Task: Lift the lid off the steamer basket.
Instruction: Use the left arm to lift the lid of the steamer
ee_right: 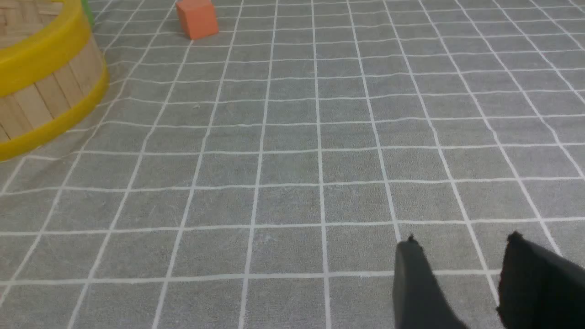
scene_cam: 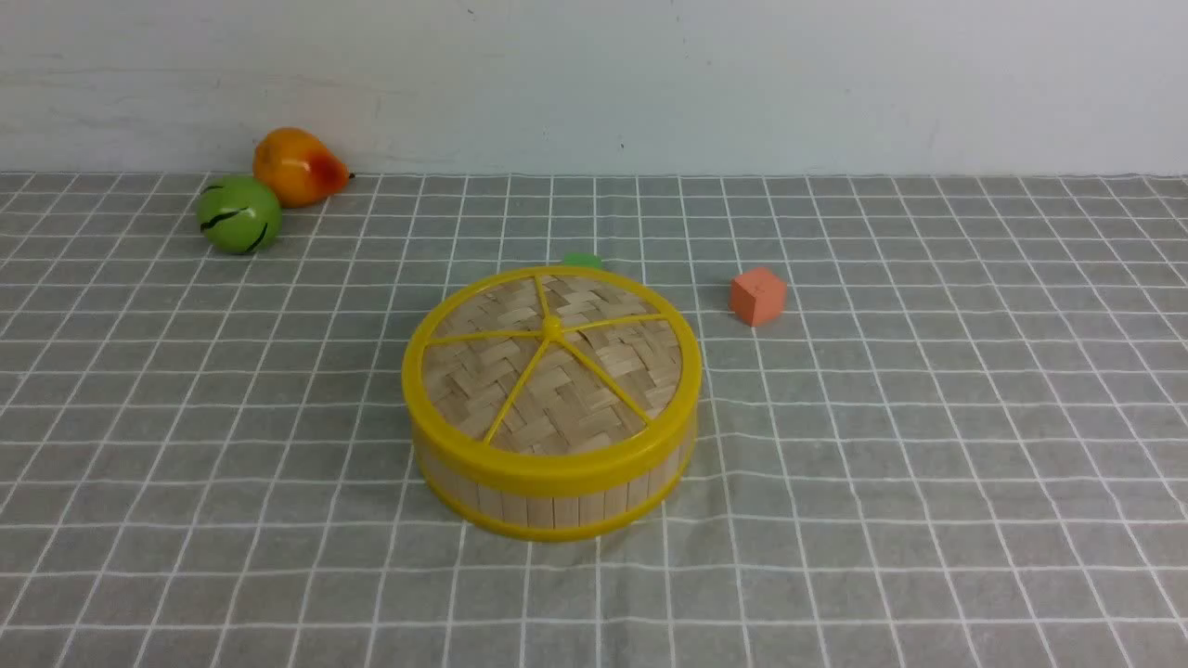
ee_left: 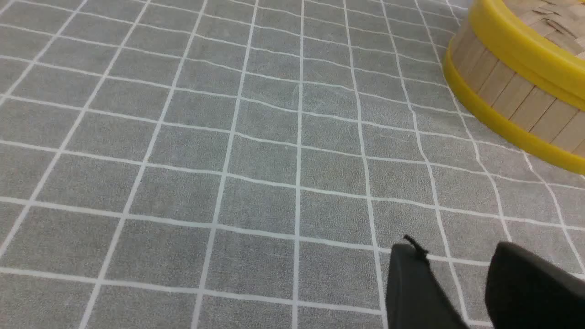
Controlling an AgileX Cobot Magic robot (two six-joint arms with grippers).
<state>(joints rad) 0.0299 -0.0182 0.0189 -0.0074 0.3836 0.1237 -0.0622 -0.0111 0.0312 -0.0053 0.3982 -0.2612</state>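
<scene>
The lid point(scene_cam: 549, 357), a woven bamboo disc with a yellow rim, spokes and centre knob, sits closed on the steamer basket point(scene_cam: 557, 501) in the middle of the checked cloth. The basket's slatted wall shows in the left wrist view point(ee_left: 512, 91) and in the right wrist view point(ee_right: 41, 98). My left gripper point(ee_left: 454, 249) is open and empty over bare cloth, apart from the basket. My right gripper point(ee_right: 461, 240) is open and empty over bare cloth, well away from the basket. Neither arm shows in the front view.
An orange cube point(scene_cam: 757, 296) lies to the right behind the basket, also in the right wrist view point(ee_right: 197, 18). A green piece point(scene_cam: 583, 261) peeks out behind the basket. A green ball point(scene_cam: 238, 214) and an orange pear point(scene_cam: 297, 166) lie at the far left by the wall.
</scene>
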